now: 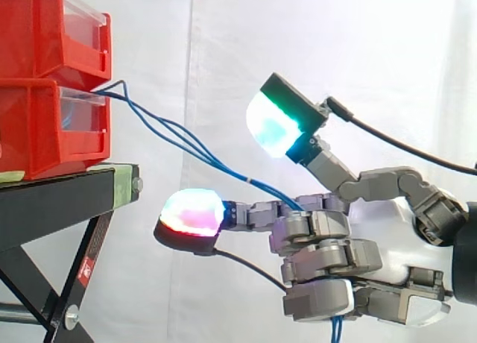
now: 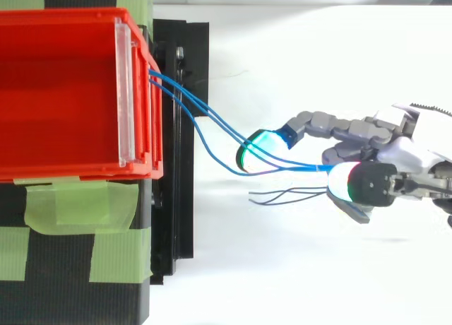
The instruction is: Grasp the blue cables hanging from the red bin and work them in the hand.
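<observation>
Grips blue cables (image 1: 252,181) in curled fingers of the hand (image 1: 320,257), strands sagging across from the lower red bin (image 1: 45,127) atop the black stand (image 1: 52,201).

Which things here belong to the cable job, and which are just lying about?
Job in hand: blue cables; lower red bin they hang from; hand, fingers curled round the cables.

Just about: upper red bin; black stand; green tape; white curtain.
</observation>
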Tool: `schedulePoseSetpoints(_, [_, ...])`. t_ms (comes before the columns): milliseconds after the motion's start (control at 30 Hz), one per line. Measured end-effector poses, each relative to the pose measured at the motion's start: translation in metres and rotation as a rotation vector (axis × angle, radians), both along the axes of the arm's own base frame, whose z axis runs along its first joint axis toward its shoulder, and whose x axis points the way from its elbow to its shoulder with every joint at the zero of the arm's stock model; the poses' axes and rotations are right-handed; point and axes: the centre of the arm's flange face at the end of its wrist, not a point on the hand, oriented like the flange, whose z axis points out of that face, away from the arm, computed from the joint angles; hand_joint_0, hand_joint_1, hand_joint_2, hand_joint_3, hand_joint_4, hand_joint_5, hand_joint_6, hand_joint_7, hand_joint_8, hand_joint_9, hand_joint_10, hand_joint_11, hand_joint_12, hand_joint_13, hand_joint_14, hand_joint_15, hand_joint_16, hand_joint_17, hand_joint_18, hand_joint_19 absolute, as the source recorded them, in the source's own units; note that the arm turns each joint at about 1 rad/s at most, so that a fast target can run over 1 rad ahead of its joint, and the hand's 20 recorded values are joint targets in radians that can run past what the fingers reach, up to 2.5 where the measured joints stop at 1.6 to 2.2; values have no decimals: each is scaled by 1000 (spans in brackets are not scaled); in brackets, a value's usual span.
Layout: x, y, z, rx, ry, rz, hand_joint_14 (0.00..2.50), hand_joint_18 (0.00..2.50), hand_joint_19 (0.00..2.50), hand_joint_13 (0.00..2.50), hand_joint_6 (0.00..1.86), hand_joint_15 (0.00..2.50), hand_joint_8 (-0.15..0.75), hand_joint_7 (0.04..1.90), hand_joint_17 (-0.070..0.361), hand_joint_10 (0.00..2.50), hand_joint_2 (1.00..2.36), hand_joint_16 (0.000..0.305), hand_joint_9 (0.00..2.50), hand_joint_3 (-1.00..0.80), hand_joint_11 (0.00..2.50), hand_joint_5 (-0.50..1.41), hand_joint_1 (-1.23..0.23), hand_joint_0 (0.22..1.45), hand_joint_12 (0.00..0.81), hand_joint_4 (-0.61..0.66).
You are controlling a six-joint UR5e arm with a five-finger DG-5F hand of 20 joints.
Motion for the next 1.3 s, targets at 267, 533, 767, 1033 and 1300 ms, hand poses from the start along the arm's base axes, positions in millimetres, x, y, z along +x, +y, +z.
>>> schedulePoseSetpoints(267, [-2, -3, 1, 11, 81, 21, 2500, 1470, 1510, 1030, 2, 1363, 345, 1281, 125, 2500, 1000, 56, 696, -988, 2232, 307, -609, 855, 423, 212])
schedulePoseSetpoints(533, [-6, -6, 19, 2, 89, 27, 2500, 1496, 1529, 1045, 82, 1376, 352, 1294, 124, 2500, 1002, 55, 720, -980, 2312, 306, -608, 859, 423, 225])
schedulePoseSetpoints(767, [-9, -16, 23, -3, 110, 18, 2500, 1531, 1538, 1064, 157, 1371, 359, 1273, 122, 2500, 1001, 54, 759, -969, 2317, 309, -599, 873, 420, 230])
schedulePoseSetpoints(1033, [-9, -24, 24, 1, 111, 13, 2500, 1582, 1562, 1084, 315, 1385, 374, 1251, 121, 2500, 1002, 54, 813, -946, 2447, 311, -595, 885, 417, 226])
schedulePoseSetpoints(1300, [-9, -29, 34, 3, 96, 19, 2500, 1605, 1576, 1090, 411, 1396, 377, 1230, 123, 2500, 1003, 54, 831, -929, 2449, 302, -592, 894, 423, 237])
